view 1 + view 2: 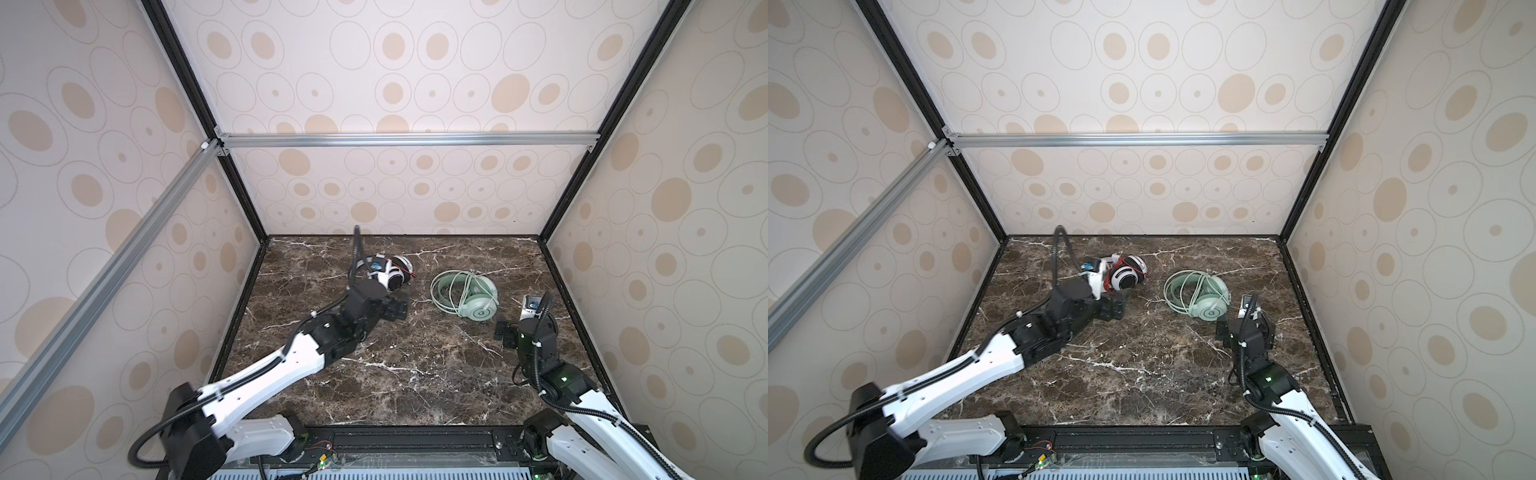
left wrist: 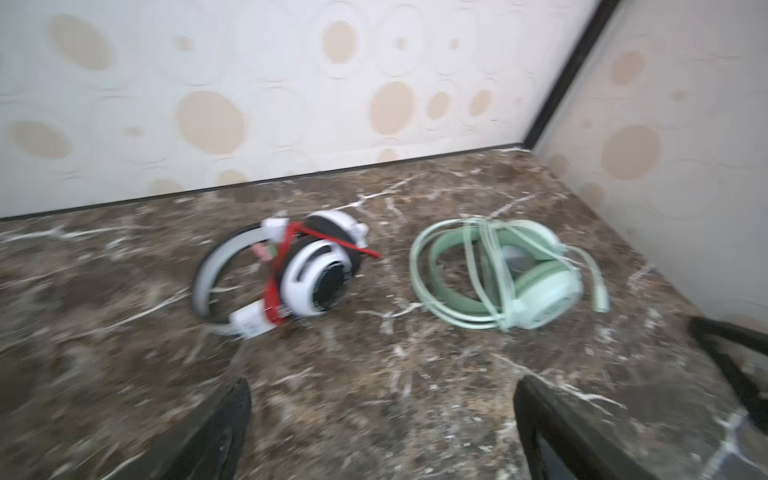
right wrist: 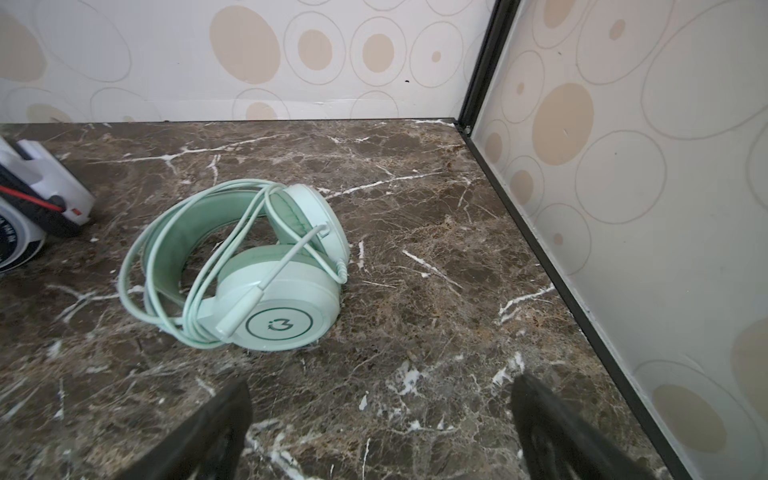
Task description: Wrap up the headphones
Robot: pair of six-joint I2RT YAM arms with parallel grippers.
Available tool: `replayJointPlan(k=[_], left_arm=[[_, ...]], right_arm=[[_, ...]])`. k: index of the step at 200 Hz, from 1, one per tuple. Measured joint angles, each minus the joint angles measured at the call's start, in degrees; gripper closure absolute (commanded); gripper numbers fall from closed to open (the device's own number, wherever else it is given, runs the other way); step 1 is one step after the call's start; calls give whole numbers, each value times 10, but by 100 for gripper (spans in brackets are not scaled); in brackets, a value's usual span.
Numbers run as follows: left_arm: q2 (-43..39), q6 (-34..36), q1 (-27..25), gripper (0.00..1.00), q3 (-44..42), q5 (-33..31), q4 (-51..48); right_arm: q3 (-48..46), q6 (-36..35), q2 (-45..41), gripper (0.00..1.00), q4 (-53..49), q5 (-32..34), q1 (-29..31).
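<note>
I am watching both headsets lying on the marble counter (image 1: 415,374), toward the back wall. The white headset (image 1: 395,276) is resting on its side with its red cord (image 2: 286,253) wound around the cups. The mint-green headset (image 1: 478,305) is lying near it on the right, its pale cord (image 3: 195,295) looped over the band. The left jaws are standing wide apart and empty, hovering near the white headset. The right jaws are gaping too, gripping nothing, close to the mint-green headset.
</note>
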Motion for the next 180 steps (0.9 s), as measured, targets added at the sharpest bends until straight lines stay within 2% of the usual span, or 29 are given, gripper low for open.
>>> replayJointPlan(k=[12,28,39,55,79,123,180], left_arm=[[-58,0,54,2,-54,-22,-9],[-116,0,152,2,-122,-41,-11],[-137,0,210,2,-163,-56,-2],[-141,2,259,2,-210,-71,24],[-98,16,289,2,-243,-75,84],[30,62,316,2,-251,-101,219],[155,131,341,2,-337,-107,501]], right_arm=[[-15,-1,19,0,50,17,-2],[-35,-12,61,0,122,27,-12],[-42,-18,102,0,168,28,-25],[-39,-26,181,0,217,38,-45],[-37,-61,272,0,290,33,-67],[-37,-120,382,0,448,-1,-92],[-42,-147,467,0,575,-56,-118]])
